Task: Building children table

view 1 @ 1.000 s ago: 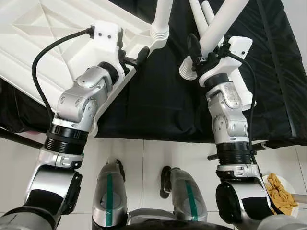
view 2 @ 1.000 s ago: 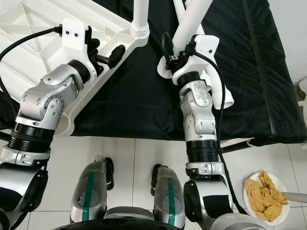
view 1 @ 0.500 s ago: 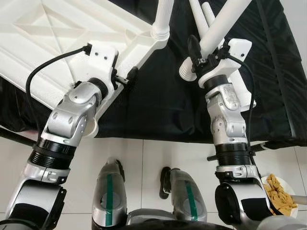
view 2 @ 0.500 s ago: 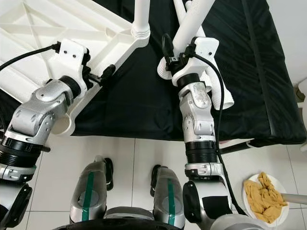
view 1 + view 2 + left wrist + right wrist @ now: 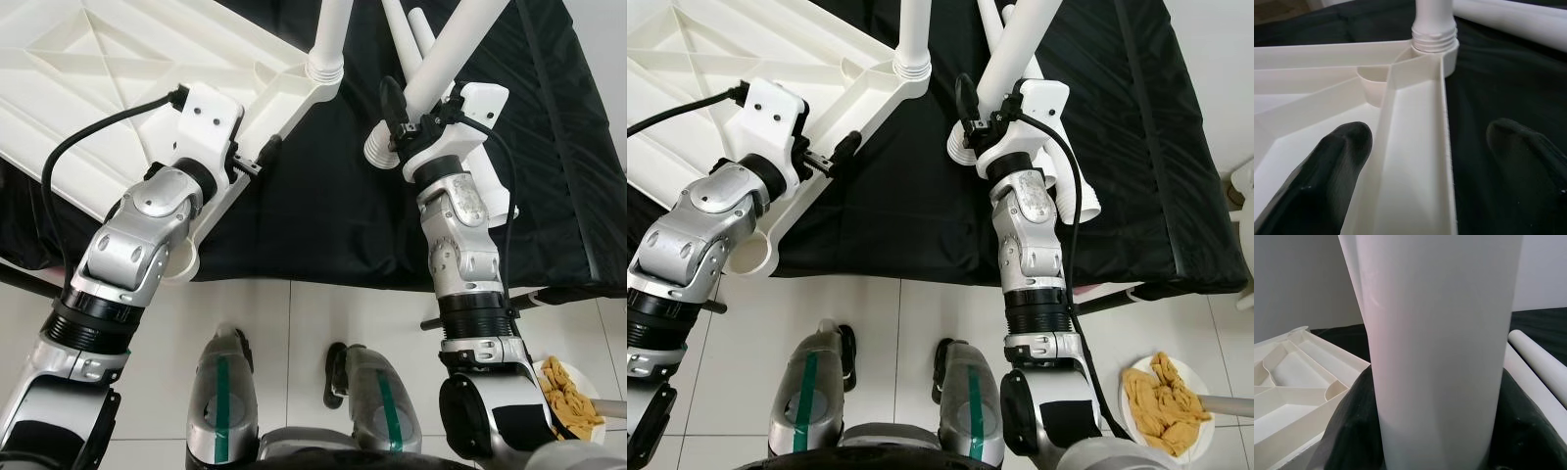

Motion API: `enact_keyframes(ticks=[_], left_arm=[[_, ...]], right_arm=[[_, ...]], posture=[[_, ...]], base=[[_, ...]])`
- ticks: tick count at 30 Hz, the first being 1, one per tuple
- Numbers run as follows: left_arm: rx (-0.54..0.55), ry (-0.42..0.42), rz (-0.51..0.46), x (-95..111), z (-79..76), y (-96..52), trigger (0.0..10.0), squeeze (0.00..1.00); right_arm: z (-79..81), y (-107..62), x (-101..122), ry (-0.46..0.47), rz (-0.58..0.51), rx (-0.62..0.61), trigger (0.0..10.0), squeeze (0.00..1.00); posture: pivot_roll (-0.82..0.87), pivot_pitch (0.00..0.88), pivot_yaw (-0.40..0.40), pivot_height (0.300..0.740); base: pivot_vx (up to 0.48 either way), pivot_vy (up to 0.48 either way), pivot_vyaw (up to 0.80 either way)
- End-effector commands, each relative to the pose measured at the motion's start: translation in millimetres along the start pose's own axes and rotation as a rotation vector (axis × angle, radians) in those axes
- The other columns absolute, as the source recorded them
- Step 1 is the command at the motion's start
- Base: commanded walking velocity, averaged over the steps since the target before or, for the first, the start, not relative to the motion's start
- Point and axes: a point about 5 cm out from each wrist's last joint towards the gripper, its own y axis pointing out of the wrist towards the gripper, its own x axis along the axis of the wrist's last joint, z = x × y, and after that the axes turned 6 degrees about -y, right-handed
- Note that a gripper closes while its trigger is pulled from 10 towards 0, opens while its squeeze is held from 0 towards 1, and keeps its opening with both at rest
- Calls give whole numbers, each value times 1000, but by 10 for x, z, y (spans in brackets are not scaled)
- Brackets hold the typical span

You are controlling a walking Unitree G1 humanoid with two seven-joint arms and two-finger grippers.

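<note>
Tabletop (image 5: 127, 78): white plastic, lying upside down with its ribbed underside up, on our left, resting on the black cloth (image 5: 323, 196); its near corner hangs past the cloth's front edge.
Fitted leg (image 5: 330, 39): we see one white tube standing in the tabletop's corner socket, threaded collar seated in the ring; the left wrist view shows the same joint (image 5: 1434, 29).
Left gripper (image 5: 257, 159): we have it at the tabletop's edge, just short of that corner. Its fingers (image 5: 1327, 176) are spread wide, one over the ribbed underside, the other out over the cloth, with the rim wall running between them. Neither finger is pressing the rim, so we hold nothing here.
Right gripper (image 5: 416, 119): up over the middle of the cloth and clamped on a second leg.
Held leg (image 5: 446, 54): a white tube slanting up and away to our right, its threaded end (image 5: 380, 149) pointing down toward the cloth, just beside the gripper. In the right wrist view the tube (image 5: 1440, 347) runs straight between the black fingers, which hug it on both sides.
Spare legs (image 5: 407, 34): more white tubes lie on the cloth behind the held one, crossing under it; we cannot tell how many.
Floor (image 5: 294, 323): pale tiles under our feet.
Plate (image 5: 1166, 397): white, on the floor to our right, piled with yellowish pieces; we cannot tell what they are.
</note>
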Motion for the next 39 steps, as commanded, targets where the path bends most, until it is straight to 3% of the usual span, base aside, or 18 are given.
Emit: enact_keyframes(ticks=[1,2,5,6,7,8,9,11,12,23,29,39], left_arm=[[-213,31,65,-93,-150,-7,10000,0],[-223,63,80,-135,-163,-5,10000,0],[-224,47,99,-176,-173,5,10000,0],[-229,45,105,-183,-179,14,4667,0],[-229,45,105,-183,-179,14,4667,0],[-229,48,118,-201,-177,23,0,0],[-223,69,134,-227,-167,35,4157,0],[-218,84,145,-244,-159,43,4157,0],[-205,91,157,-257,-141,56,10000,0],[-146,92,182,-276,-26,81,10000,0],[-86,65,100,-116,81,89,10000,0],[-70,51,100,-118,122,82,10000,0]], right_arm=[[-23,-25,-23,-16,0,-3,10000,0],[-19,-26,-24,-18,0,-1,10000,0],[-19,-28,-26,-20,0,1,10000,0],[-24,-29,-23,-21,-1,1,10000,0],[-24,-29,-23,-21,-1,1,10000,0],[-28,-31,-21,-22,-1,1,10000,0],[-33,-31,-18,-25,-1,1,10000,0],[-35,-30,-17,-27,-1,1,10000,0],[-36,-31,-15,-28,-2,0,10000,0],[-32,-49,-19,-25,-2,-5,10000,0],[-34,-61,-21,-21,-1,-11,10000,0],[-29,-64,-26,-16,0,-11,10000,0]], posture=[[101,41,-67,740],[98,40,-66,740],[95,38,-65,740],[91,39,-65,740],[91,39,-65,740],[89,39,-64,740],[85,39,-63,740],[85,39,-63,740],[84,39,-62,740],[82,48,-57,740],[83,60,-57,740],[87,70,-57,740]], base=[[0,0,0],[0,0,0],[0,0,0],[0,0,0],[0,0,0],[0,0,0],[0,0,0],[0,0,0],[0,0,0],[0,0,0],[0,0,0],[0,0,0]])
